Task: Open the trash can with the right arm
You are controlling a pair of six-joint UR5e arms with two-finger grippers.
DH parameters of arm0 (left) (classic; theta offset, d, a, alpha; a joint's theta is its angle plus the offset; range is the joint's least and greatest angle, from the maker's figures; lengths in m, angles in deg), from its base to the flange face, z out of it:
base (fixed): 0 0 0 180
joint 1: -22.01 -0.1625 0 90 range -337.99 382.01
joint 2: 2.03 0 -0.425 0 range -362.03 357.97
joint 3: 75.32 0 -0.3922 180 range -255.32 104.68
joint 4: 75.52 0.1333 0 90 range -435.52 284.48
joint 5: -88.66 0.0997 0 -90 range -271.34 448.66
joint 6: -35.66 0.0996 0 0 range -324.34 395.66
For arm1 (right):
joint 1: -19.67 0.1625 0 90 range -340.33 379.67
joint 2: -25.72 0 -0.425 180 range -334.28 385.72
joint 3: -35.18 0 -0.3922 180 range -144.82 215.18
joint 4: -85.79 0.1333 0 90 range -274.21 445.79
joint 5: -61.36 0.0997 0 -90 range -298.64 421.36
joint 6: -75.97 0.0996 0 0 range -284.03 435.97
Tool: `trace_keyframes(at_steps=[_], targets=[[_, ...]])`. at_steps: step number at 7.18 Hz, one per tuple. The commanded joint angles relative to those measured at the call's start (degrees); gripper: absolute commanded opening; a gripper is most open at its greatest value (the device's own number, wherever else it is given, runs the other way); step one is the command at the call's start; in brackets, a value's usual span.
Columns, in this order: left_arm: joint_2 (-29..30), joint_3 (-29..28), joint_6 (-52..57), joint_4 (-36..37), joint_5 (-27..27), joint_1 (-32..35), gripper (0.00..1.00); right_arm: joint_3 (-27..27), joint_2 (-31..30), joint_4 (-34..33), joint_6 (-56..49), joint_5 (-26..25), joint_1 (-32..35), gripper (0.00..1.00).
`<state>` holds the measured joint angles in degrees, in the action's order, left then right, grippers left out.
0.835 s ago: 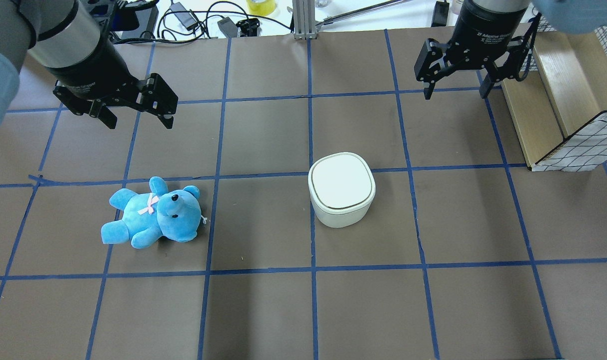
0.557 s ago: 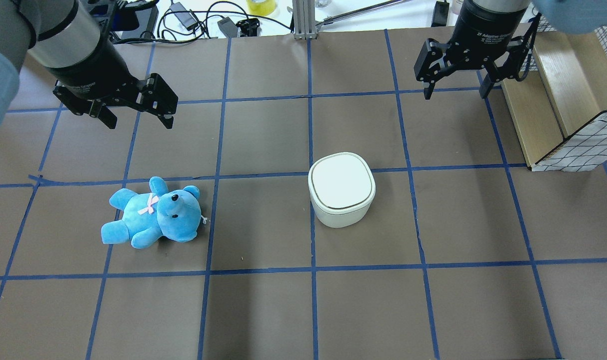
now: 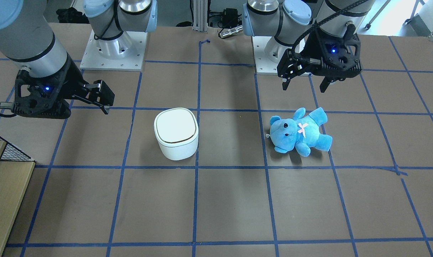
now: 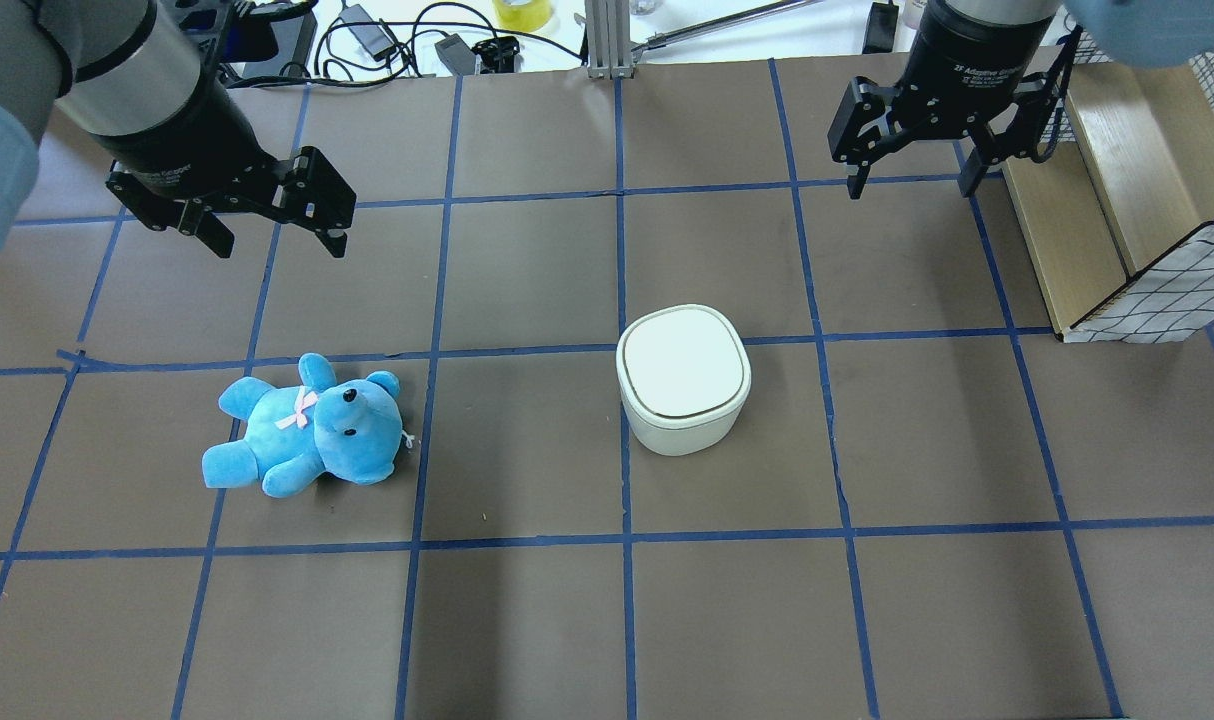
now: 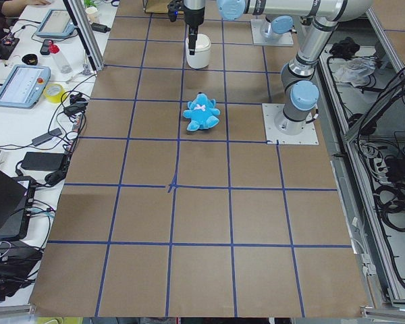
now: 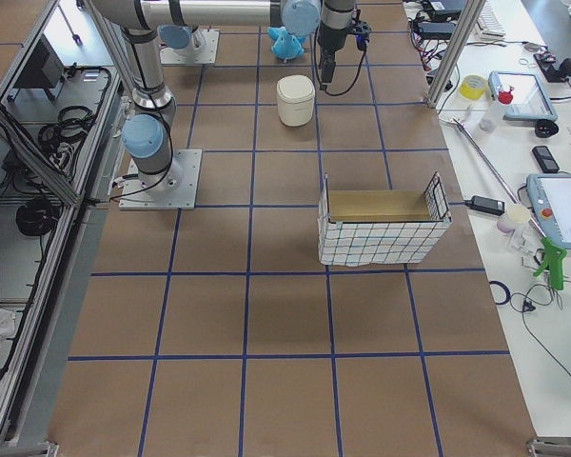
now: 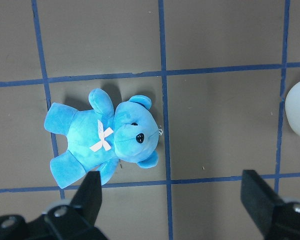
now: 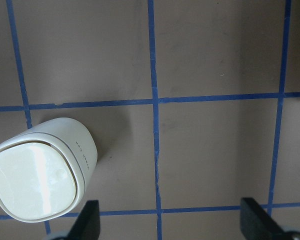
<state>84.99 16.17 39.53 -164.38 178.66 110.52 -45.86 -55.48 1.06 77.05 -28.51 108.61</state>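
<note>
The trash can [image 4: 683, 432] is seen closed near the middle of the bench [image 4: 527, 620], well apart from the right hand [image 4: 910, 187], which is spread wide and empty. If the lid [image 4: 681, 360] is pressed off-centre, the light can may be tipped or slid away.

Blue teddy [image 4: 302, 440] lying on taped table [image 4: 527, 270]; mesh-sided crate [image 6: 381, 244] well apart.
</note>
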Motion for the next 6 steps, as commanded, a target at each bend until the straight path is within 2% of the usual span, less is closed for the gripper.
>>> trace_keyframes(at_steps=[1,3,4,6], targets=[[0.0,0.0,0.0,0.0,0.0,0.0,1.00,0.0,-0.3,0.0,0.1,0.4,0.1,1.00],[0.0,0.0,0.0,0.0,0.0,0.0,1.00,-0.1,-0.4,0.0,0.5,0.7,0.2,1.00],[0.0,0.0,0.0,0.0,0.0,0.0,1.00,-0.1,-0.4,-0.1,4.2,0.7,0.5,1.00],[0.0,0.0,0.0,0.0,-0.1,0.0,1.00,-0.1,0.0,-1.9,12.8,0.7,6.7,1.00]])
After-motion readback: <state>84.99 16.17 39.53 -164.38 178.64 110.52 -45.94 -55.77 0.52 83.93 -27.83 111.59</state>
